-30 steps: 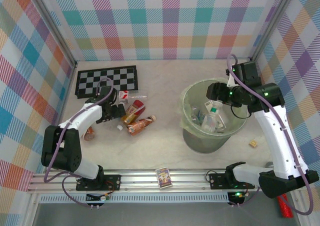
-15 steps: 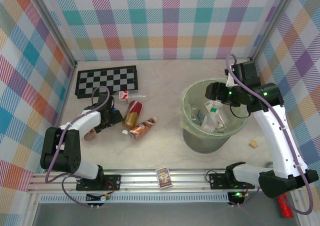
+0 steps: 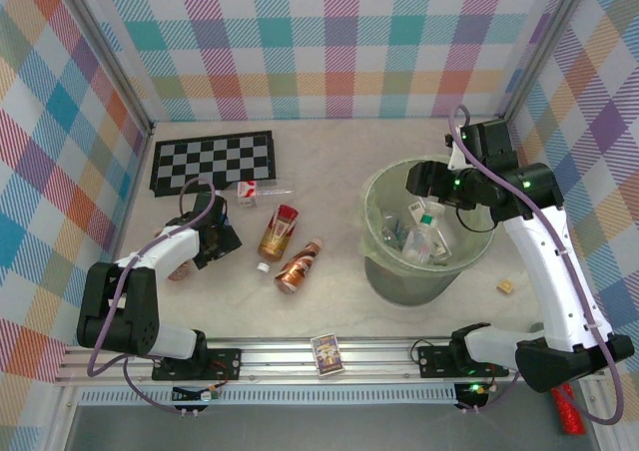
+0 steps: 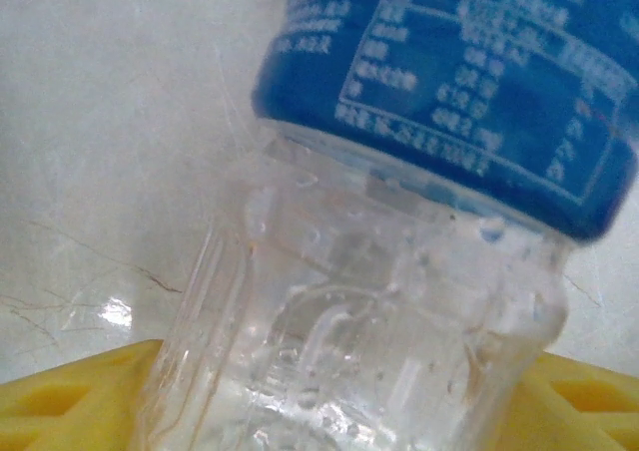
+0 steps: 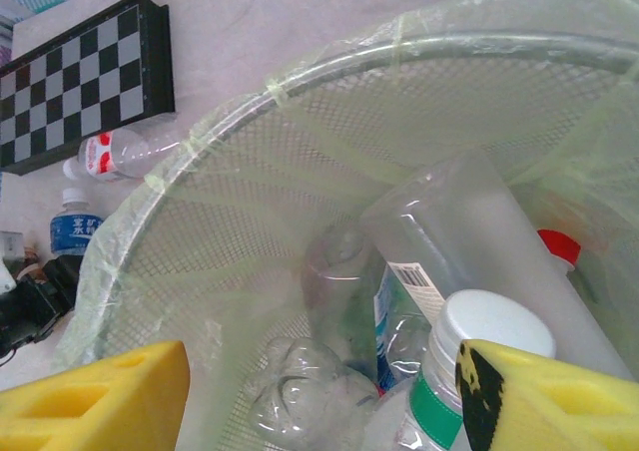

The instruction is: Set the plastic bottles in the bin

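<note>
Gripper of the left arm (image 3: 213,237), left of centre in the overhead view: lower and narrower than a second ago, around a clear plastic bottle with a blue label (image 4: 399,222); whether its yellow pads clamp it yet cannot be told. Just right, one orange-brown plastic bottle (image 3: 279,231) and a second orange-brown bottle (image 3: 298,266) lie nudged rightward, awaiting collection. Right of centre, the translucent pale green bin (image 3: 394,283) holds several bottles; the right gripper (image 3: 424,182) hovers above it, jaws wide, empty.
</note>
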Robot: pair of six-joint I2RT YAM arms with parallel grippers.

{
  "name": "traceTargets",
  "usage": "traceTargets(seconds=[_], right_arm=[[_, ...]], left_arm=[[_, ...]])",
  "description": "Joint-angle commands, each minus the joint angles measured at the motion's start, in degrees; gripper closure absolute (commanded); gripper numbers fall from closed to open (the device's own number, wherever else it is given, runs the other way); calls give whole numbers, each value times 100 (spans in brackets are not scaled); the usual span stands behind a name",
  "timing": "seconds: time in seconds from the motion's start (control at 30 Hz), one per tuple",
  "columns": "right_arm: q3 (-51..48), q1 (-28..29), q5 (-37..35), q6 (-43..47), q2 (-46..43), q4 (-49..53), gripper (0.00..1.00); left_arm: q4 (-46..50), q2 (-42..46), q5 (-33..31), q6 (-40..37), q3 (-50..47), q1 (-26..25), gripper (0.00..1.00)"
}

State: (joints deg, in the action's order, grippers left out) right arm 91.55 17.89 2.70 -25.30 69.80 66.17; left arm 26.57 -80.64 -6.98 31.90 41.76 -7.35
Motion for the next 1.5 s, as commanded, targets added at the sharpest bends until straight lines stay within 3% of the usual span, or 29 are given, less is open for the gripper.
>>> traceTargets(seconds=[0.0,0.13,0.33,0.53,0.63,0.87,0.97,1.2,1.47], right_arm=[[-23,-36,221,-63,-87,-190,29],[4,-36,489,-80,-130,-334,30],[-53,-21,1572,-174,-179,-1026,30],[-89,212,2397,-461,16,-1980,30],[170,546,2423,-475,343,-2197,30],[852,1204,2324,-516,1172,-2722,29],[917,1352,2274,-645,1413,-3122,23],[1267,1653,2186,-670,2025,-3267,12],[1372,1733,2056,-705,2412,-3329,11]], left_arm=[[-11,126,-66,16,-1,32,30],[71,240,-32,9,46,32,35],[473,778,52,-138,435,32,35],[596,1266,874,-369,1051,-86,35],[478,1364,1471,-491,1472,-327,35],[-789,1537,3171,-305,1959,-928,36],[-1400,1483,3636,-145,2003,-1229,36],[-2059,1396,4035,27,2046,-1767,38],[-2437,1281,4214,172,1967,-2010,40]])
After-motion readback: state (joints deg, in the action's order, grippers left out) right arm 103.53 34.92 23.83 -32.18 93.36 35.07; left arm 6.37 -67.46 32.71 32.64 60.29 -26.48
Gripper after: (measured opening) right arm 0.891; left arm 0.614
